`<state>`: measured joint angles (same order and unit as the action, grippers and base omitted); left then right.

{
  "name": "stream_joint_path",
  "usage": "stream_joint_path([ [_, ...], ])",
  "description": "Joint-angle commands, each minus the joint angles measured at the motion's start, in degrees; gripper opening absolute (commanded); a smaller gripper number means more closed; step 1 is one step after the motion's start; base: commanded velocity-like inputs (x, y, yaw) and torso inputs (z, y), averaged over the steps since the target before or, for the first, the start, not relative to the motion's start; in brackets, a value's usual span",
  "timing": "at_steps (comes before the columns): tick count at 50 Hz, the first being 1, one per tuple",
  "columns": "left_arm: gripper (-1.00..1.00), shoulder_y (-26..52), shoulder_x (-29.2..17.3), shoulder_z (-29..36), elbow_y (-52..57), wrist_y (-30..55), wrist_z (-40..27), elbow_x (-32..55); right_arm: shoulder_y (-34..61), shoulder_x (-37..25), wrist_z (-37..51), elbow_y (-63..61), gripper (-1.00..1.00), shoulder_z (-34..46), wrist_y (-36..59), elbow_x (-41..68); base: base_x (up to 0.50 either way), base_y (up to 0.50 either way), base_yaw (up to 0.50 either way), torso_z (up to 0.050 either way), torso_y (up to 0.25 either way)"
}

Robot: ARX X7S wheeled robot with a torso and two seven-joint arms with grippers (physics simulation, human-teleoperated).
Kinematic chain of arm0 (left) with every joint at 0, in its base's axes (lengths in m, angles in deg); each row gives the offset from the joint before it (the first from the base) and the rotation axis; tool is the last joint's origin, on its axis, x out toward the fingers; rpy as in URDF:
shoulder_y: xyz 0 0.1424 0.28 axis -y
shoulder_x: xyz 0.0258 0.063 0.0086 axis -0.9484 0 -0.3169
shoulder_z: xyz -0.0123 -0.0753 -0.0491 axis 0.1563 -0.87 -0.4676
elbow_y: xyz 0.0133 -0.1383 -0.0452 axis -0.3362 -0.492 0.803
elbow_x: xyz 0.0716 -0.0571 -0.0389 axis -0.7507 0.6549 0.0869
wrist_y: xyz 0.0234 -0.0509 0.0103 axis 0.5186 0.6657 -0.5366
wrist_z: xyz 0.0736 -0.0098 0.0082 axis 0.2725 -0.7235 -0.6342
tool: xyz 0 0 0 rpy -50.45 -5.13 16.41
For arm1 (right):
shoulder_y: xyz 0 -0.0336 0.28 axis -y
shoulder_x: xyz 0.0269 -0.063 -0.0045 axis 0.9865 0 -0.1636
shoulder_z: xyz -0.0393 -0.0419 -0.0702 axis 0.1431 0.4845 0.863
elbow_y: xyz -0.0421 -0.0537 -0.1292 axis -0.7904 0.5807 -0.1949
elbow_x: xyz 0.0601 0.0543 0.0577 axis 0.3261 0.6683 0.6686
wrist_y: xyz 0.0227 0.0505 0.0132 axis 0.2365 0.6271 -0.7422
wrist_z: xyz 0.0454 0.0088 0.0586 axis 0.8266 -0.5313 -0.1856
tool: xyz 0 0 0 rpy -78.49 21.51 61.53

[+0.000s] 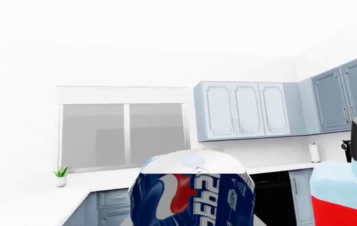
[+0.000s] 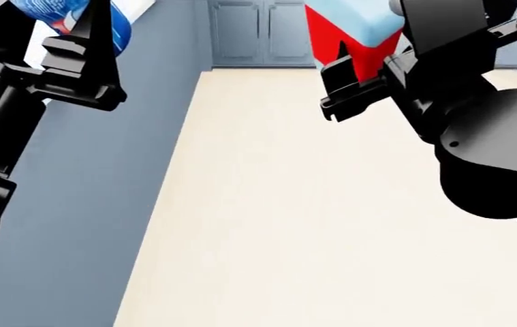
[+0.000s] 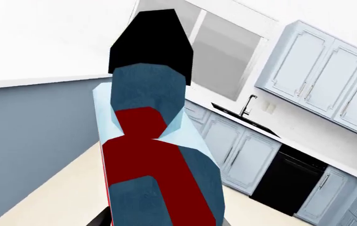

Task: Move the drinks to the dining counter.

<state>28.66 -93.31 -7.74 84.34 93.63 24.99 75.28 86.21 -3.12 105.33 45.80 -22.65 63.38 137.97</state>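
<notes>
My left gripper is shut on the blue Pepsi can, held high at the head view's upper left. In the left wrist view the can fills the lower middle, its silver top showing. My right gripper is shut on the light-blue bottle with its red label. The right wrist view shows the bottle upright with its black cap on top; it also shows in the left wrist view. The dining counter's grey-blue side runs along the left, below the can; its white top lies beyond the can.
Beige floor stretches ahead between the arms. Grey-blue base cabinets close the far end. Wall cabinets, a window, a small potted plant, a black dishwasher and a sink tap line the far walls.
</notes>
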Motion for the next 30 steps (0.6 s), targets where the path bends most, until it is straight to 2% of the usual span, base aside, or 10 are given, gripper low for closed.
stream_joint_path([
  [1,-1.00,-0.73,-0.30,-0.98,0.27,-0.89,-0.48,0.75,1.16,-0.14,0.16,-0.36,-1.00,0.05,0.17,-2.89,-0.50,0.00,0.00,0.000,0.010],
  [23,-1.00,-1.52,-1.14,-2.30,0.85,-1.22,-0.88,1.95,2.13,0.07,0.69,0.22,-1.00,1.15,0.43,-2.38,-0.50,0.00,0.00,0.000,0.001],
  [30,-1.00,-1.95,-1.40,-2.54,1.13,-1.34,-1.01,2.09,1.94,-0.04,0.22,0.66,-1.00,1.75,-0.25,-2.82,-0.50,-0.16,0.00,0.001,0.001],
])
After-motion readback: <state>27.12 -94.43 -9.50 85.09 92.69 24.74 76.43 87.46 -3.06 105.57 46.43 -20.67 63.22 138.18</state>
